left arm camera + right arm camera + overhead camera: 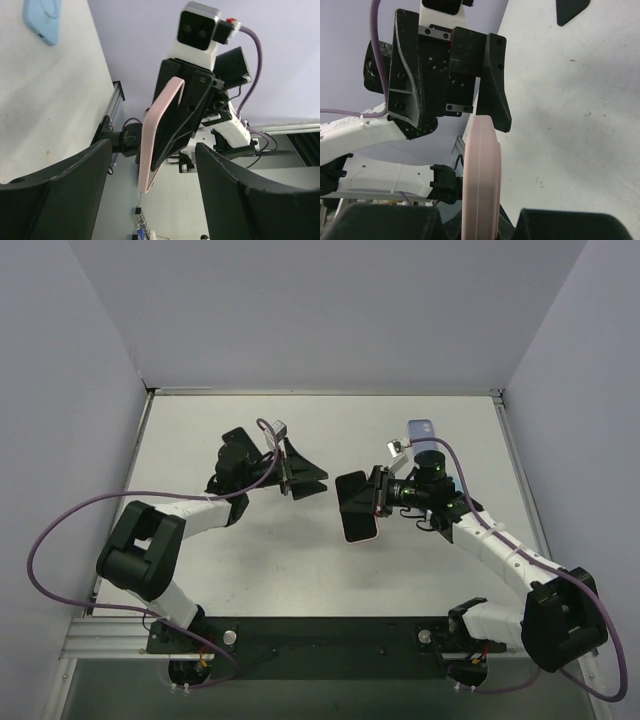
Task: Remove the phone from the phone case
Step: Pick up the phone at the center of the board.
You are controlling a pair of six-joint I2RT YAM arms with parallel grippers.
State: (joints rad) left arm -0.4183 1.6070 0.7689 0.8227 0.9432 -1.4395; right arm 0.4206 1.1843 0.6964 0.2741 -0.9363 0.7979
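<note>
Counter (250, 570) lies below the handover, so a drop is judged the main risk. The phone (359, 522) is held up between the two arms, edge-on to both wrist cameras, and is clamped by the right tool (352, 498) around its middle, with both ends free. The left tool (318, 478) is spread wide, and its fingers (60, 190) are pointed at the phone from just short of it, without touching it.

If the left tool is closed off-centre, the phone can be levered out of the right tool's short grip. If only the pink rim (480, 175) is squeezed, it may be pressed tighter instead of peeled off. A slip is likely if both tools are pulled straight apart, since little purchase is offered by the smooth edges. Contact between the tools is also possible, as they are near each other.

A blue case-like item (424, 428) lies flat at the counter's far right, well apart. Whether the pink rim is a case or the phone's own body cannot be told.
</note>
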